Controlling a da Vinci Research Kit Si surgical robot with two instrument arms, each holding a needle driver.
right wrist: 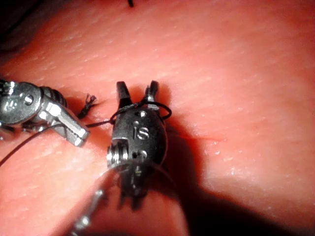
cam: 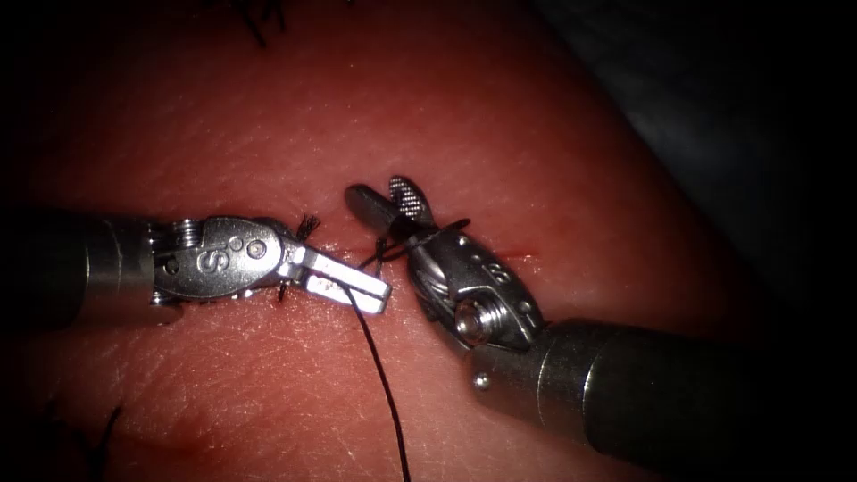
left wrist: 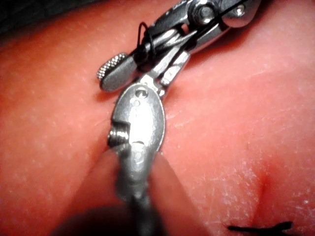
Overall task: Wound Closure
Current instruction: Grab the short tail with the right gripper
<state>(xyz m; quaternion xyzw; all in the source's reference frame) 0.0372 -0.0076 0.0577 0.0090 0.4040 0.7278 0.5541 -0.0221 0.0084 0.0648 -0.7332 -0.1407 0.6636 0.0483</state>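
Observation:
My left tool (cam: 357,286) comes in from the left and lies low over the tissue (cam: 536,134), jaws shut on the dark thread (cam: 379,375), which trails down toward the near edge. My right tool (cam: 386,198) reaches in from the lower right, its jaws open and holding nothing. A loop of thread (cam: 437,228) is wound around the base of those jaws. In the right wrist view the loop (right wrist: 162,110) circles the right tool (right wrist: 138,91) just behind its spread jaws. In the left wrist view the left tool (left wrist: 167,78) sits under the right tool's jaw.
The cut (cam: 522,257) shows as a thin red line running sideways beneath both tools. A frayed cut thread end (cam: 306,225) stands up beside the left tool's wrist. More dark stitch ends (cam: 259,22) sit at the far edge, and another (cam: 103,433) at the near left.

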